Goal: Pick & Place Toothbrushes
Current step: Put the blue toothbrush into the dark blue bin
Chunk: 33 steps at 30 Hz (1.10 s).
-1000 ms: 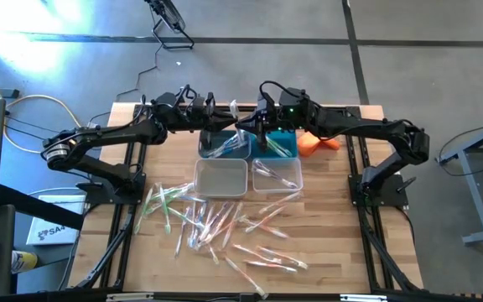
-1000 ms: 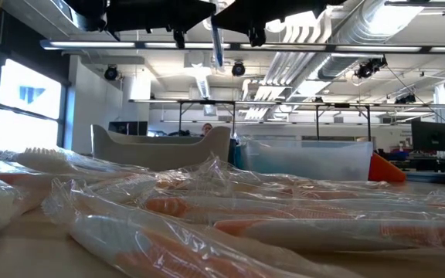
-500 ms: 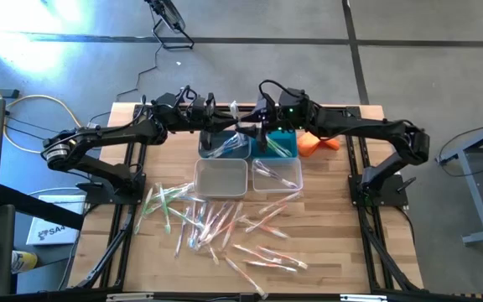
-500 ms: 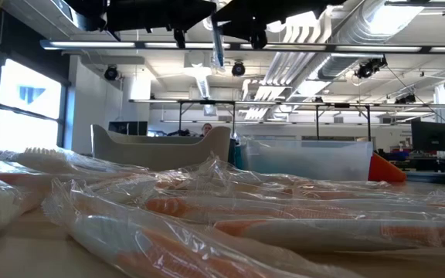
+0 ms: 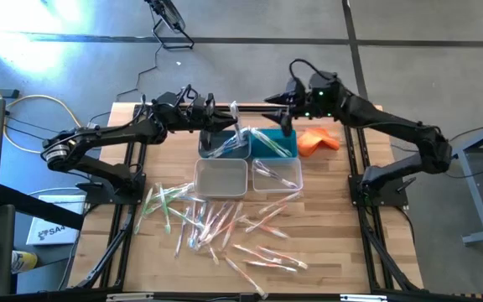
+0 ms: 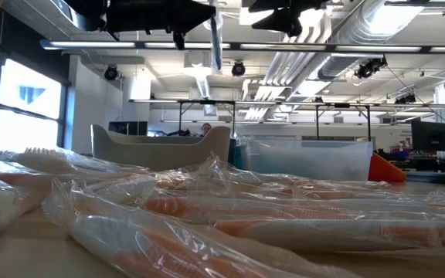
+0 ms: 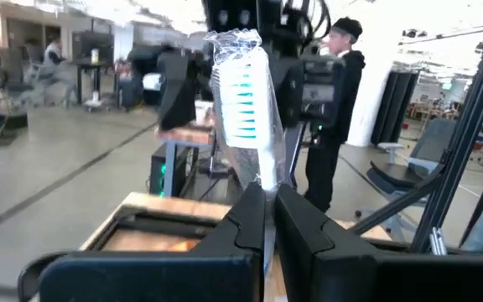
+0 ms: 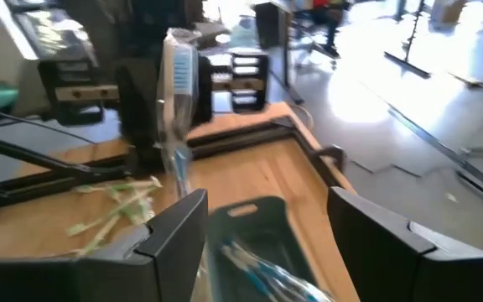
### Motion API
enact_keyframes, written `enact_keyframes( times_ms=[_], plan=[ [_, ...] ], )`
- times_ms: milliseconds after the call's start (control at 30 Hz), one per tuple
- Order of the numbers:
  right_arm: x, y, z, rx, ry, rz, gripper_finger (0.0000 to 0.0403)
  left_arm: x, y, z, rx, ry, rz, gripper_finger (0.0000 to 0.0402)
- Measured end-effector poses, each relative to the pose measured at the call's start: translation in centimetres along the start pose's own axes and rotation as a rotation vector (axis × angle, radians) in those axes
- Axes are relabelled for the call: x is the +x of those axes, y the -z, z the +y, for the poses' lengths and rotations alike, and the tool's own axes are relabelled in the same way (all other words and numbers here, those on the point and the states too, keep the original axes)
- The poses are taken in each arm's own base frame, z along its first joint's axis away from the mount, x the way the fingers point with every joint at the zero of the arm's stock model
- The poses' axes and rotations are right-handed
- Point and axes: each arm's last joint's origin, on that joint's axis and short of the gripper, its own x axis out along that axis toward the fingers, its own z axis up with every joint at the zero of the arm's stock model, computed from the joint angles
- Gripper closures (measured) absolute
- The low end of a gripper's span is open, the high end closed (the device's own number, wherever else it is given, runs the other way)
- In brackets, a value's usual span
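Note:
My left gripper (image 5: 225, 120) is shut on one wrapped toothbrush (image 5: 240, 130) with blue-green bristles (image 7: 243, 96), high above the blue bin (image 5: 223, 144). The same brush (image 8: 177, 84) shows in the right wrist view, and as a thin strip (image 6: 216, 42) in the low view. My right gripper (image 5: 277, 106) stands open and bare a little to the brush's right, above the teal bin (image 5: 273, 144). Many more wrapped toothbrushes (image 5: 225, 222) lie flat in a loose pile on the near half of the table. My left gripper pinches the toothbrush's wrapped handle (image 7: 265, 180) between its two fingers (image 7: 246, 222), some way from the bristle head. The fingers come about level from the table's left and lie across the brush. The brush is lifted clear over the bins, its long axis steeply tilted.
A grey bin and a clear one (image 5: 220, 176) (image 5: 277, 174) sit just nearer than the blue and teal ones. An orange cloth (image 5: 317, 141) lies right of the teal bin. A few toothbrushes lie in the bins. A person (image 7: 338, 101) stands beyond the table's right side.
My right gripper has opened, let go of the toothbrush and drawn back toward the table's right and far edge. The brush stays in my left gripper, which has kept still.

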Motion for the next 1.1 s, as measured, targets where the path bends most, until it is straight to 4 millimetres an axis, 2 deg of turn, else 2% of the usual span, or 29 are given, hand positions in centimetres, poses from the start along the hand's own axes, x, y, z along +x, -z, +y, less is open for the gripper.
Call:
enact_keyframes(
  times_ms=[100, 200, 600, 767, 967, 1100],
  plan=[
    [-1.3, -0.1, -0.5, 0.011, 0.073, 0.021, 0.0163, -0.4, -0.1, 0.8, -0.040, -0.048, 0.057, 0.0396],
    [-1.8, -0.1, -0.6, 0.015, 0.114, 0.029, 0.0167, -0.6, -0.1, 1.7, -0.070, -0.100, 0.161, 0.0396],
    [-1.5, 0.4, -0.9, 0.024, 0.150, 0.068, 0.0172, -1.6, -2.0, 2.1, 0.085, -0.375, 0.574, 0.0396],
    [-1.6, 0.4, -1.0, 0.031, 0.169, 0.066, 0.0172, -1.9, -1.6, 2.3, 0.129, -0.429, 0.630, 0.0396],
    [-1.6, 0.5, -1.1, 0.032, 0.196, 0.074, 0.0172, -1.0, 0.2, 3.1, 0.097, -0.408, 0.678, 0.0396],
    [-1.6, 0.6, -1.1, 0.038, 0.196, 0.085, 0.0172, -0.2, 2.2, 4.0, 0.066, -0.407, 0.746, 0.0396]
  ],
)
